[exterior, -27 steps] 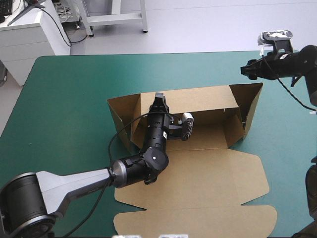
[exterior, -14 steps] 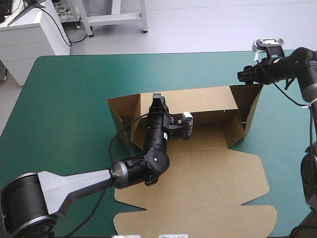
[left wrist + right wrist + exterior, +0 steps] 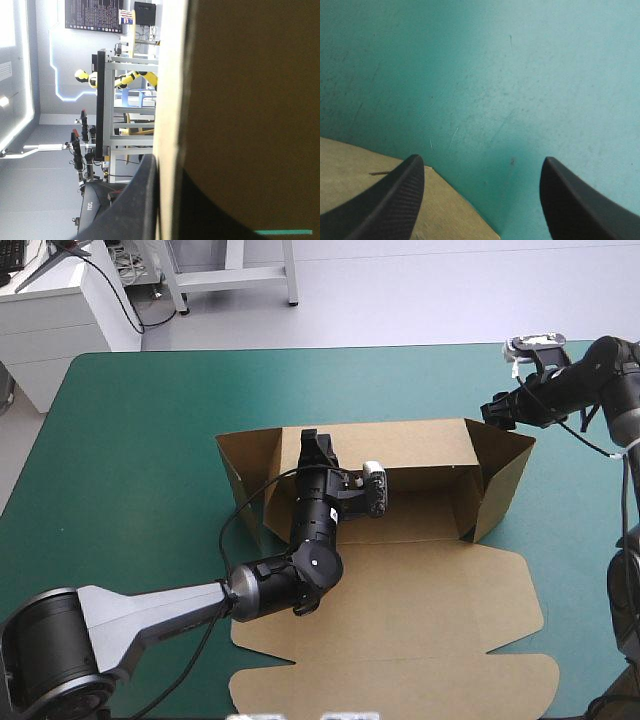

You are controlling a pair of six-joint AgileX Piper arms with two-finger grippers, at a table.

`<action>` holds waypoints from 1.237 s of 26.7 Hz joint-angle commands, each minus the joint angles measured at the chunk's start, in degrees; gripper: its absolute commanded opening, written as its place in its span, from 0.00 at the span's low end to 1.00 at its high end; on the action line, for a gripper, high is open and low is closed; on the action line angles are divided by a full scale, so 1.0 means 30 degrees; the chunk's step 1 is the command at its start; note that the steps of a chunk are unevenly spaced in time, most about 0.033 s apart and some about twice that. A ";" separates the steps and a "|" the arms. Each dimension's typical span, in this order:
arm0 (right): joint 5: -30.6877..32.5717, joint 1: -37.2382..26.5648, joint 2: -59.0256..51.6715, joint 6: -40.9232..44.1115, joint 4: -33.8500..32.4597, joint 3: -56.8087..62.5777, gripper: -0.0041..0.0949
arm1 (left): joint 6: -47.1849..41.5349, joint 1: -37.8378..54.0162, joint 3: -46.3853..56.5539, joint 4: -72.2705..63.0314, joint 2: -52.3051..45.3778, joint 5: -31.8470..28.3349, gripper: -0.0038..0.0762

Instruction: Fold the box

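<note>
The box (image 3: 420, 590) lies mid-way across the surface (image 3: 150, 440), its long axis running 9 to 3 o'clock and its lid flat toward 6. The left gripper (image 3: 313, 440) seems, from a crowded wrist view, to have its jaws clamped on the raised back wall. The right gripper (image 3: 492, 412), jaws spread and empty, hangs at the box's 2 o'clock corner. The right end wall is just toward 6 from it, so that arm is nearer.

The table's teal-green cover (image 3: 130, 460) bears faint scratches and small specks.
</note>
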 commanded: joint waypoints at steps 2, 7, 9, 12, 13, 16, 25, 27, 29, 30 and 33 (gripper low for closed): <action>0.0842 -0.0107 -0.0979 -0.0522 0.0497 -0.0403 0.65 | -0.0508 -0.0092 -0.0313 -0.0287 -0.0578 0.0799 0.04; 0.0663 -0.0146 -0.1937 -0.1061 0.1301 0.2071 0.65 | -0.0508 -0.0092 -0.0313 -0.0287 -0.0578 0.0721 0.04; -0.0235 -0.0146 -0.2785 -0.1621 0.2253 0.3663 0.65 | -0.0508 -0.0092 -0.0313 -0.0287 -0.0578 0.0713 0.04; -0.1914 -0.0146 -0.4282 -0.2556 0.3628 0.6104 0.64 | -0.0508 -0.0092 -0.0313 -0.0287 -0.0578 0.0679 0.04; -0.2471 -0.0146 -0.4792 -0.2607 0.3775 0.6777 0.64 | -0.0508 -0.0092 -0.0313 -0.0287 -0.0578 0.0679 0.04; -0.3790 -0.0146 -0.6101 -0.2691 0.3775 0.8384 0.62 | -0.0508 -0.0092 -0.0313 -0.0287 -0.0578 0.0598 0.04; -0.5559 -0.0146 -0.9398 -0.4367 0.4145 1.2621 0.57 | -0.0508 -0.0092 -0.0313 -0.0287 -0.0578 0.0528 0.04; -0.5442 -0.0146 -0.9779 -0.4821 0.4145 1.3083 0.56 | -0.0508 -0.0092 -0.0313 -0.0287 -0.0578 0.0481 0.04; -0.5410 -0.0146 -0.9941 -0.5942 0.4414 1.3312 0.56 | -0.0508 -0.0092 -0.0313 -0.0287 -0.0578 0.0268 0.04; -0.5574 -0.0146 -0.9941 -0.6742 0.5027 1.3312 0.56 | -0.0508 -0.0092 -0.0313 -0.0287 -0.0578 0.0175 0.04; -0.5581 -0.0146 -0.9638 -0.9612 0.6777 1.3312 0.56 | -0.0508 -0.0092 -0.0313 -0.0287 -0.0578 0.0129 0.04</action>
